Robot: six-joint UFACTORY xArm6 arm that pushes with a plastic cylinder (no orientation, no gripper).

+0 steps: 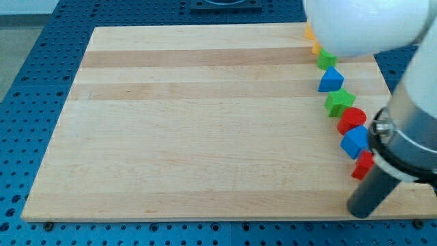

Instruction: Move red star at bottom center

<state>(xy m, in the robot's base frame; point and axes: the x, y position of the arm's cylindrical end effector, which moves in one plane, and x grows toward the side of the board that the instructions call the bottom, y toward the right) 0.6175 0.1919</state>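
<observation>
The red star [363, 165] lies near the board's right edge, low in the view, partly hidden behind my arm. My tip [360, 209] is just below it, near the board's bottom right corner, close to or touching it. Above the red star a chain of blocks runs up the right edge: a blue block [354, 142], a round red block [351, 119], a green star [339, 102], a blue triangle [330, 80], a green block [326, 59] and orange or yellow pieces [311, 35] half hidden by the arm.
The wooden board [205, 123] lies on a blue perforated table [34, 41]. The white arm body [362, 24] covers the view's top right and its grey wrist [410, 137] covers the right edge.
</observation>
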